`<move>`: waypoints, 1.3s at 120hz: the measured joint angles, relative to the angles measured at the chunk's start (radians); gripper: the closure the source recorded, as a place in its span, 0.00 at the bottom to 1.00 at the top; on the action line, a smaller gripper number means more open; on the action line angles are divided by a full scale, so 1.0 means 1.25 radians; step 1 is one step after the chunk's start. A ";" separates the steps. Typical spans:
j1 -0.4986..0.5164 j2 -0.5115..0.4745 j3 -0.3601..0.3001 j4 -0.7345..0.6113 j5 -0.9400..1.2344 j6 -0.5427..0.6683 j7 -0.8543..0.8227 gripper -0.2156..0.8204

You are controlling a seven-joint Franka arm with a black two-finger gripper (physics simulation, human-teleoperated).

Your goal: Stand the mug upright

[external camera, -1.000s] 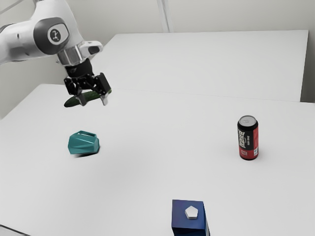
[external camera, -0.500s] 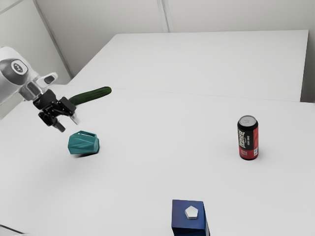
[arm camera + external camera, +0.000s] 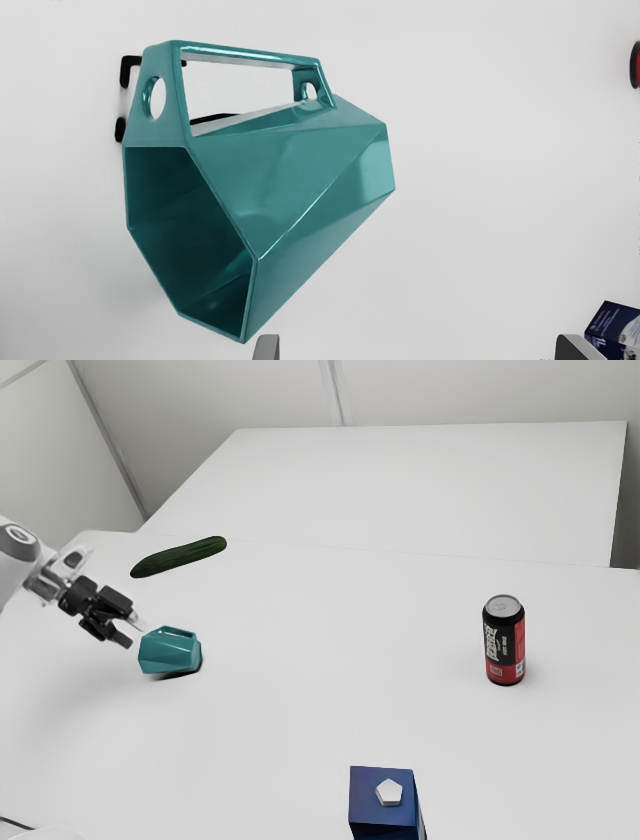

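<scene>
That mug [image 3: 170,652] lies on its side, so the open gripper [image 3: 133,633] should straddle its rim [image 3: 222,203] squarely before tilting.

Plain, lab-like room, its exact kind unclear: a white robot arm [image 3: 14,565] reaches over a broad white surface [image 3: 330,670]; beyond the surface stand smooth, pale grey walls [image 3: 480,392] with a narrow upright strip [image 3: 335,390].

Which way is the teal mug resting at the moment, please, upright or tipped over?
Tipped over: the mug lies on its side on the table, its open mouth facing sideways rather than up.
</scene>
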 joint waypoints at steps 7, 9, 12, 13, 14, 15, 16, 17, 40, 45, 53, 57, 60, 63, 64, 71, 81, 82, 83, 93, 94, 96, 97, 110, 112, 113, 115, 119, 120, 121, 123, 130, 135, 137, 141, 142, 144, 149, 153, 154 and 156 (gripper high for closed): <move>0.008 0.016 0.000 0.009 -0.003 -0.003 0.020 0.21; 0.010 0.021 0.000 0.013 -0.004 -0.003 0.026 0.21; 0.012 0.031 0.000 0.020 -0.005 -0.004 0.034 0.21; 0.013 0.034 0.000 0.023 -0.006 -0.004 0.036 0.21; 0.013 0.037 0.000 0.025 -0.006 -0.005 0.039 0.21; 0.014 0.040 0.000 0.027 -0.006 -0.005 0.042 0.21; 0.014 0.042 0.000 0.029 -0.007 -0.005 0.044 0.21; 0.014 0.045 0.000 0.031 -0.007 -0.006 0.046 0.21; 0.022 0.088 0.000 0.062 -0.031 -0.010 0.094 0.21; 0.022 0.092 0.000 0.062 -0.040 -0.008 0.102 0.21; 0.022 0.101 0.000 0.063 -0.059 0.000 0.114 0.21; 0.021 0.108 0.000 0.064 -0.068 0.004 0.119 0.21; 0.021 0.112 0.000 0.065 -0.075 0.006 0.123 0.21; 0.021 0.115 0.000 0.066 -0.082 0.009 0.127 0.21; 0.021 0.116 0.000 0.066 -0.084 0.010 0.128 0.21; 0.020 0.126 -0.001 0.068 -0.095 0.014 0.136 0.21; 0.019 0.140 -0.001 0.071 -0.109 0.017 0.145 0.21; 0.019 0.141 -0.002 0.071 -0.111 0.017 0.146 0.21; 0.019 0.142 -0.002 0.071 -0.112 0.017 0.147 0.21; 0.020 0.149 -0.002 0.071 -0.121 0.004 0.154 0.22; 0.020 0.149 -0.002 0.071 -0.121 0.002 0.155 0.23; 0.020 0.150 -0.002 0.071 -0.123 -0.002 0.156 0.24; 0.020 0.150 -0.002 0.070 -0.123 -0.004 0.156 0.25; 0.021 0.150 -0.002 0.065 -0.127 -0.038 0.164 0.41; 0.021 0.151 -0.001 0.064 -0.127 -0.043 0.165 0.44; 0.021 0.151 -0.001 0.064 -0.127 -0.046 0.165 0.45; 0.021 0.151 -0.001 0.064 -0.127 -0.051 0.166 0.47; 0.022 0.151 -0.001 0.064 -0.127 -0.059 0.168 0.52; 0.022 0.151 -0.001 0.063 -0.127 -0.061 0.169 0.53; 0.022 0.151 -0.001 0.063 -0.127 -0.063 0.169 0.54; 0.023 0.152 -0.001 0.063 -0.127 -0.066 0.170 0.56; 0.023 0.152 -0.001 0.063 -0.126 -0.077 0.173 0.63; 0.023 0.151 -0.001 0.064 -0.125 -0.085 0.175 0.67; 0.023 0.151 -0.001 0.064 -0.125 -0.088 0.176 0.69; 0.023 0.151 -0.001 0.065 -0.124 -0.093 0.178 0.74; 0.023 0.151 -0.001 0.065 -0.124 -0.094 0.179 0.75; 0.023 0.151 -0.001 0.065 -0.124 -0.096 0.179 0.77; 0.023 0.150 -0.001 0.066 -0.123 -0.100 0.182 0.81; 0.023 0.150 -0.001 0.066 -0.123 -0.103 0.183 0.84; 0.023 0.150 -0.001 0.067 -0.123 -0.103 0.184 0.84; 0.023 0.150 -0.001 0.067 -0.123 -0.104 0.184 0.85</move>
